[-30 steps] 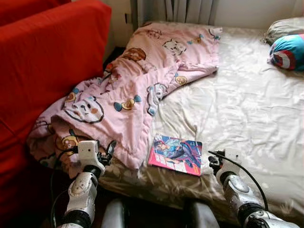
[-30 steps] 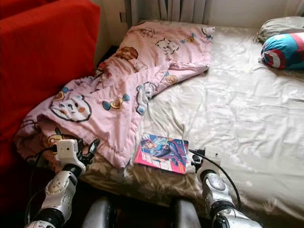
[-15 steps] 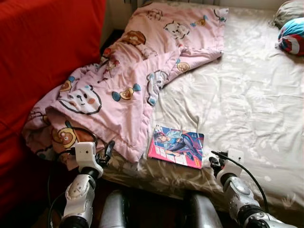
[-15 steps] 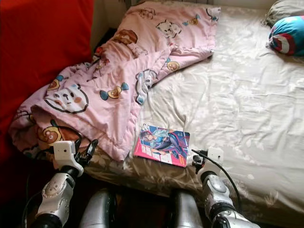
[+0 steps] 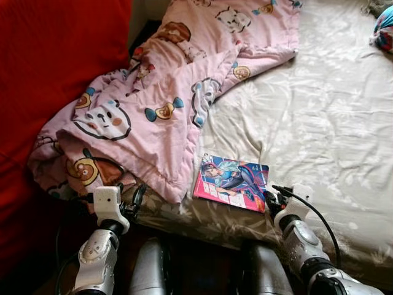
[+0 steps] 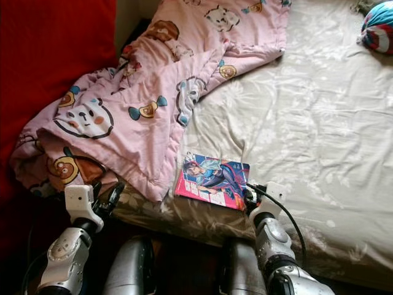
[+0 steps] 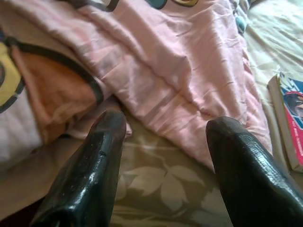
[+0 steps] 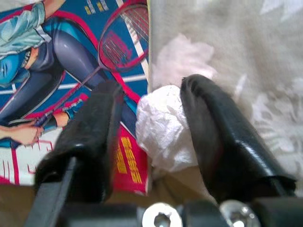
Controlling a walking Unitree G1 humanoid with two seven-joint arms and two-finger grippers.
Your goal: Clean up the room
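A comic book (image 5: 232, 182) with a blue and pink cover lies near the bed's front edge, and a crumpled white tissue (image 8: 163, 125) rests at its right edge. My right gripper (image 8: 151, 90) is open at that spot, its fingers on either side of the tissue, one finger (image 8: 213, 127) touching it. It appears at the book's right corner (image 5: 272, 198) in the left eye view. A rumpled pink cartoon blanket (image 5: 166, 92) covers the bed's left part. My left gripper (image 7: 165, 125) stands open and empty at the bed edge, just below the blanket's hem.
A red sofa (image 5: 49, 61) stands close on the left of the bed. The beige flowered sheet (image 5: 319, 123) stretches to the right. A blue and red pillow (image 5: 384, 27) lies at the far right corner. My legs (image 5: 147, 270) are against the bed's front.
The camera has tilted down and drawn closer to the bed. My right gripper has moved up to the book's right corner, by the tissue. The left gripper has moved a little lower.
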